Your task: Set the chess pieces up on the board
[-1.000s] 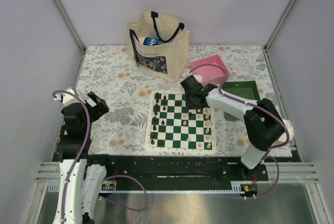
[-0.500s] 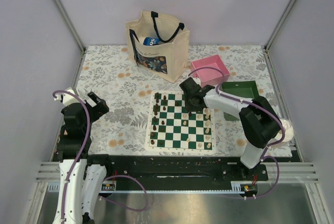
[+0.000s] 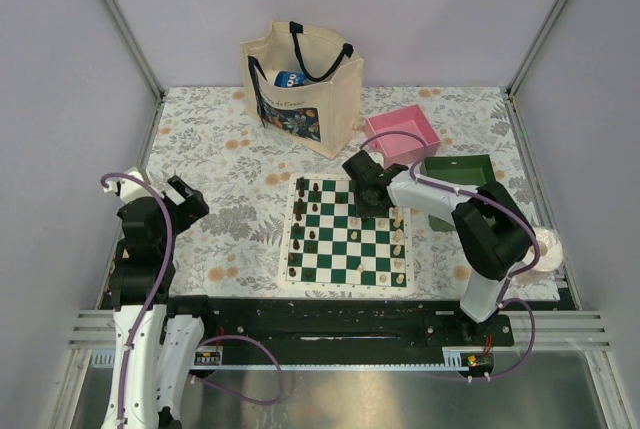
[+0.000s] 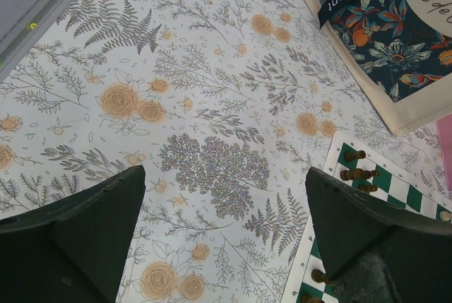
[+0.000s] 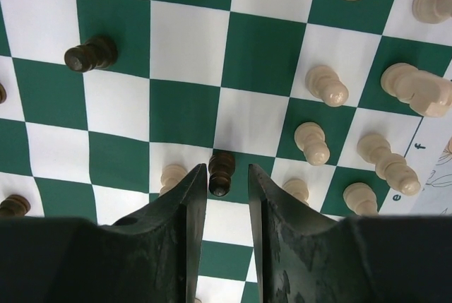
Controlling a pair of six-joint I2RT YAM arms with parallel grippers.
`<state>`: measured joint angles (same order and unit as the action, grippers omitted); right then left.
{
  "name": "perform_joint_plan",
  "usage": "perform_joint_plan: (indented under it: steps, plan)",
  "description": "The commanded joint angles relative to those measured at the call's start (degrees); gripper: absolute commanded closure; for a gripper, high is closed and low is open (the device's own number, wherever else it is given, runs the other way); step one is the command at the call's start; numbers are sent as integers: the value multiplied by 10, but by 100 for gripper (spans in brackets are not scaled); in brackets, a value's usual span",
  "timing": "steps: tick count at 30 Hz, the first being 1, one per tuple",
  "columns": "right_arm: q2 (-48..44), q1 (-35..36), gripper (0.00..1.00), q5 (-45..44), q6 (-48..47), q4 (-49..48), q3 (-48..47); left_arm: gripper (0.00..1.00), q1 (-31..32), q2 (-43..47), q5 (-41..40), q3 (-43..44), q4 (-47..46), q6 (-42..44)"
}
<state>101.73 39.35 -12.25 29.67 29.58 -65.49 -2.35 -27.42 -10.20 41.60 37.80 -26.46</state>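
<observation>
A flat square chessboard with dark green and white checks and a white border (image 3: 283, 259) is laid on the floral-patterned counter (image 3: 220, 149), near its front edge between the two arms. Small dark brown chess pieces (image 3: 301, 211) are ranged mostly along the left side of the board, and small pale cream chess pieces (image 3: 398, 239) mostly along its right side. The right tool (image 3: 372, 204) is held low over the far right part of the board. In the right wrist view its two fingers (image 5: 189, 197) are seen set narrowly apart on either side of one dark pawn (image 5: 221, 174), which stands upright on a green square among pale pieces; a sliver of board shows between the pawn and the right-hand finger, so the tool is closing and nothing is grasped yet. The left tool (image 4: 222, 225) is spread wide and released, held above the bare counter well to the left of the board. Behind the board a cream cloth tote bag with dark handles (image 3: 300, 84) is stood upright. A pink tray (image 3: 403, 134) is placed beyond the board's far right corner, and a dark green tray (image 3: 462, 174) lies just right of the board.
</observation>
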Motion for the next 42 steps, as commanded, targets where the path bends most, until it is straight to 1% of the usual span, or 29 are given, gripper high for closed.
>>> perform_joint_plan:
  steps: [1, 4, 5, 6, 9, 14, 20, 23, 30, 33, 36, 39, 42]
  plan:
    - [6, -3, 63, 15, 7, -9, -2, 1, -5, 2, 10, -2, -20, -1]
    - [3, -2, 67, 16, 8, -11, 0, 1, -5, 2, 11, -3, -20, -2]
    - [1, -3, 73, 17, 5, -12, 1, 1, -4, 3, 11, -2, -21, -2]
    - [-1, -3, 76, 15, 2, -12, 0, 1, -4, 3, 11, -3, -21, -2]
    - [-19, -3, 80, 4, -1, -6, -2, 1, -4, 2, 11, -3, -21, -2]
    - [-63, -2, 80, -9, -15, 5, -12, 1, -6, 2, 12, -3, -21, -1]
    - [-86, 8, 79, 30, -35, -11, -38, 1, -6, 2, 13, -3, -21, -2]
    - [-64, 27, 79, 46, -30, -12, -59, 1, -7, 3, 14, -3, -21, -2]
    - [6, 113, 80, 72, 1, -21, -98, 1, -6, 3, 13, -3, -21, -2]
    - [33, 136, 80, 77, 13, -30, -110, 1, -8, 3, 13, -3, -20, -2]
    - [57, 139, 80, 84, 12, -35, -123, 1, -7, 4, 13, -3, -21, -2]
    - [73, 139, 79, 52, -8, -19, -144, 1, -8, 3, 14, -3, -21, -2]
    - [80, 139, 79, 46, -20, -15, -161, 1, -8, 3, 14, -3, -22, -2]
